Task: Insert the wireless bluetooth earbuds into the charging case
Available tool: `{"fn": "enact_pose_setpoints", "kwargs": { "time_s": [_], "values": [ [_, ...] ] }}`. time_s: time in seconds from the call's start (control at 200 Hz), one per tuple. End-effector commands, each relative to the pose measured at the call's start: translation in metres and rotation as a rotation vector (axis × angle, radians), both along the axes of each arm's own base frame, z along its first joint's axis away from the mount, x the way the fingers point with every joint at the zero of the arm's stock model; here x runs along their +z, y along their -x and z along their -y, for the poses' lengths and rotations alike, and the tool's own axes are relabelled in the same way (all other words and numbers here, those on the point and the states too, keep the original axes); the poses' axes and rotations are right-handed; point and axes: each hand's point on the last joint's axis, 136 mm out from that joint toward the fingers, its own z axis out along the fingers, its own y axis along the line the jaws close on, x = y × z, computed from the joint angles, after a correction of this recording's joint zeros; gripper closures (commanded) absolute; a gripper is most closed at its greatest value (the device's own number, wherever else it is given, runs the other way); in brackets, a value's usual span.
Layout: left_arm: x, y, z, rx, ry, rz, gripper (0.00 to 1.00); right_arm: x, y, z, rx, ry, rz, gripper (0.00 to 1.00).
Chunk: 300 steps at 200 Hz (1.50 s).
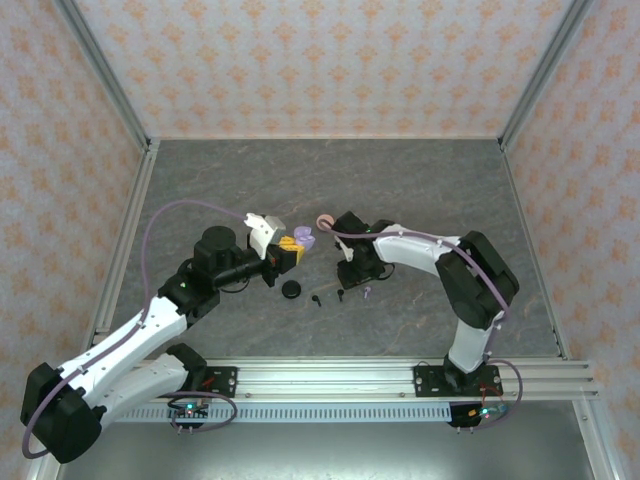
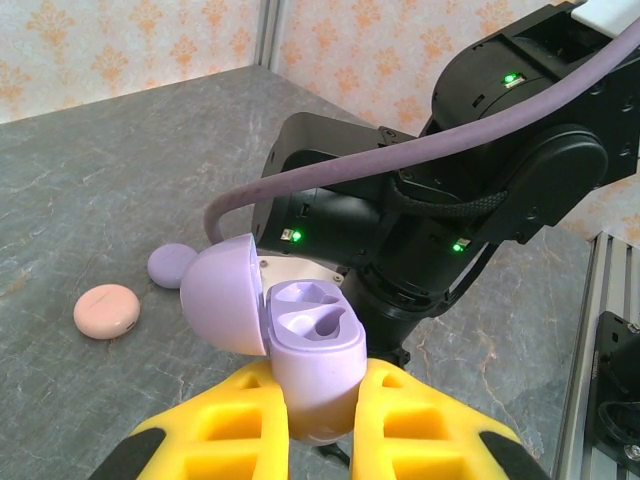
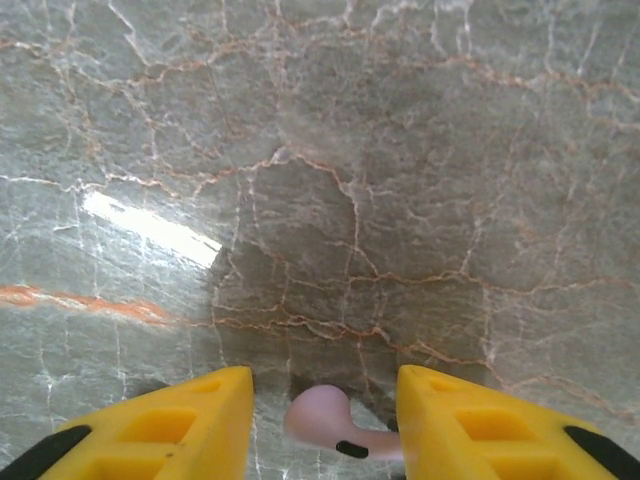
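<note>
R fingers (image 3: 180, 425) apart, straddling pale earbud (image 3: 320, 420), stem crosswise toward one finger; L fingers (image 2: 225, 420) clamped on open lilac case (image 2: 312, 345).

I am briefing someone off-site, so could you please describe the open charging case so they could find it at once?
On the grey marble table, follow the left arm to the yellow-fingered left claw, which clamps a lilac case. Unlike the pink case lying shut on the table beyond it, its lid is flipped open, showing two empty wells.
</note>
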Motion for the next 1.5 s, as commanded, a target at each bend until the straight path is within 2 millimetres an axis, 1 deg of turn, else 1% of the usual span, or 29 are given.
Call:
{"fn": "enact_pose_setpoints", "kwargs": {
  "time_s": [0.0,0.085,0.185,0.43,0.611,0.921,1.161,1.401,1.496],
  "values": [
    [0.006,-0.002,0.002,0.007,0.009,0.016,1.0,0.0,0.02,0.012,-0.014,0.024,-0.055,0.6],
    [0.008,-0.002,0.002,0.007,0.013,0.018,1.0,0.0,0.024,0.012,-0.015,0.017,-0.066,0.62],
    [0.008,-0.002,0.002,0.007,0.016,0.018,1.0,0.002,0.023,0.011,-0.015,0.013,-0.059,0.63],
    [0.01,-0.002,0.002,0.007,0.018,0.02,1.0,0.012,0.002,0.01,-0.012,0.047,0.02,0.63],
    [0.009,-0.002,0.002,0.006,0.017,0.019,1.0,0.009,-0.005,0.007,0.002,0.068,0.022,0.63],
    [0.01,-0.002,0.002,0.006,0.017,0.022,1.0,-0.001,-0.005,0.0,0.023,0.081,0.01,0.64],
    [0.01,-0.001,0.001,0.009,0.013,0.024,1.0,-0.008,-0.001,0.001,0.029,0.099,-0.014,0.72],
    [0.01,-0.002,0.001,0.01,0.014,0.024,1.0,0.003,0.001,0.004,0.021,0.089,0.002,0.78],
    [0.01,-0.002,0.001,0.012,0.016,0.025,1.0,0.015,-0.001,0.002,0.007,0.059,0.035,0.78]
  ]
}}
